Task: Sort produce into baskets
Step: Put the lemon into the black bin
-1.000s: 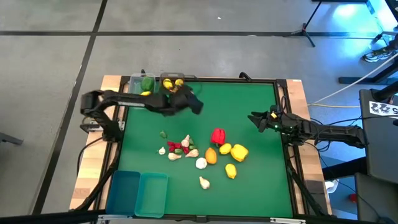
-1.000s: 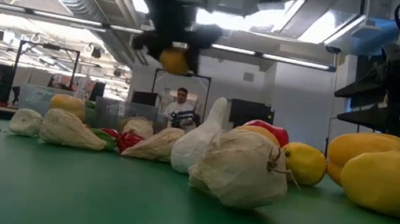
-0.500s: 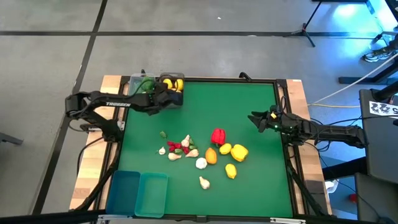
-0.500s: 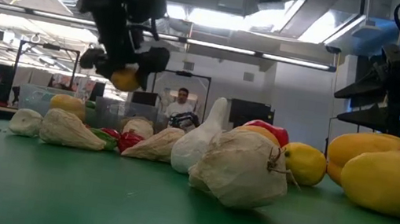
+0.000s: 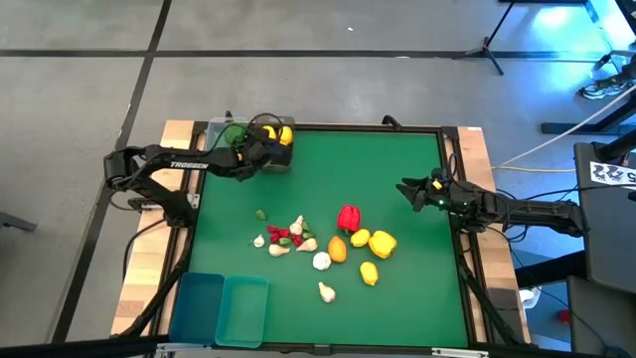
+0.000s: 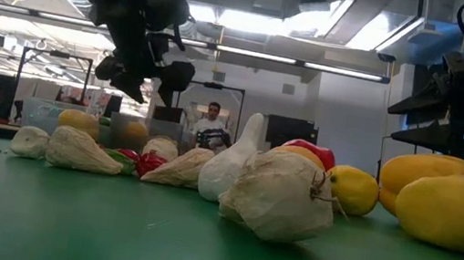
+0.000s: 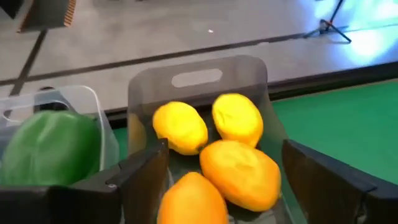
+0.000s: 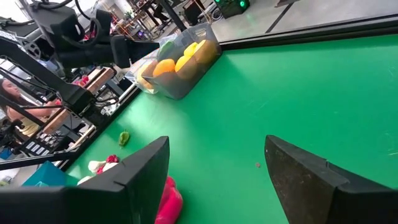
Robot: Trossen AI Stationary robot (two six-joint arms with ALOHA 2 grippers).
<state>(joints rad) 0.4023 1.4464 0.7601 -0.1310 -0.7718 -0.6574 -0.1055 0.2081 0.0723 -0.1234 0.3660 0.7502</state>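
Note:
My left gripper [image 5: 266, 151] is open and empty, hanging over the clear bin [image 5: 279, 134] at the table's far left. In the left wrist view [image 7: 224, 180] its fingers stand above that bin [image 7: 199, 78], which holds two lemons [image 7: 180, 127] and two oranges [image 7: 239, 174]. A second clear bin [image 5: 227, 134] next to it holds a green pepper [image 7: 50, 146]. Loose produce lies mid-table: a red pepper [image 5: 348, 217], an orange [image 5: 337, 249], yellow pieces [image 5: 383, 243] and garlic bulbs [image 5: 321, 262]. My right gripper [image 5: 405, 189] is open and empty at the right.
Two teal bins [image 5: 199, 303] [image 5: 244, 308] stand side by side at the near left corner. A small green chili [image 5: 261, 214] and red chilies [image 5: 280, 235] lie left of the pile. A person shows in the room beyond the table [image 6: 209, 127]. Bare green mat lies between the pile and the far edge.
My left gripper has carried an orange-yellow fruit from just right of the clear bins toward the far left, to above the clear citrus bin. It has then opened and let the fruit go; the fruit no longer shows between its fingers in the low view.

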